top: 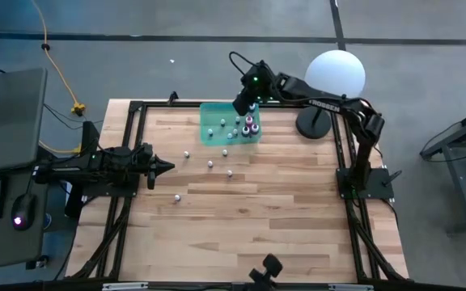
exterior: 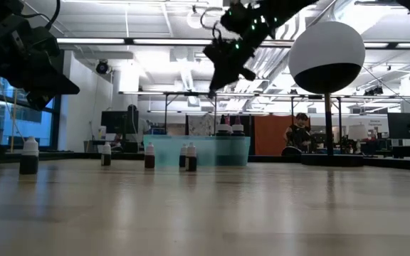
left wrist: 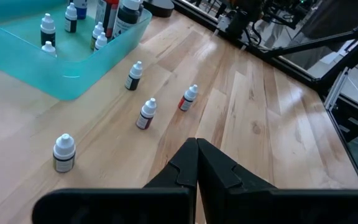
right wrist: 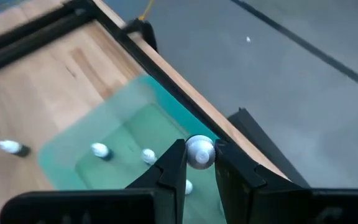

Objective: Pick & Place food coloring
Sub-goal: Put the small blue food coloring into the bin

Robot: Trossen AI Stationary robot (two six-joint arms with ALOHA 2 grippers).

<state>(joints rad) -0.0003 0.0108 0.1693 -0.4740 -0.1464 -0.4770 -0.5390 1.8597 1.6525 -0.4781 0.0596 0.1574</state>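
Note:
Several tiny food coloring bottles with whitish caps stand upright on their bases inside the green translucent tray at the table's far middle. A few more stand on the wood. My right gripper hangs above the tray's far right part, shut on one small bottle. My left gripper waits shut at the table's left, pointing at the loose bottles. My right gripper pinches a small food coloring bottle between its two fingers; the whitish cap shows in the gap between them. The fingers slant down from the table's right. The bottle is lifted clear above the tray; its body is hidden by the fingers.
A big white globe lamp stands on a dark round base just right of the tray, under the right arm. A black frame edges the table. Bare wood lies toward the near edge.

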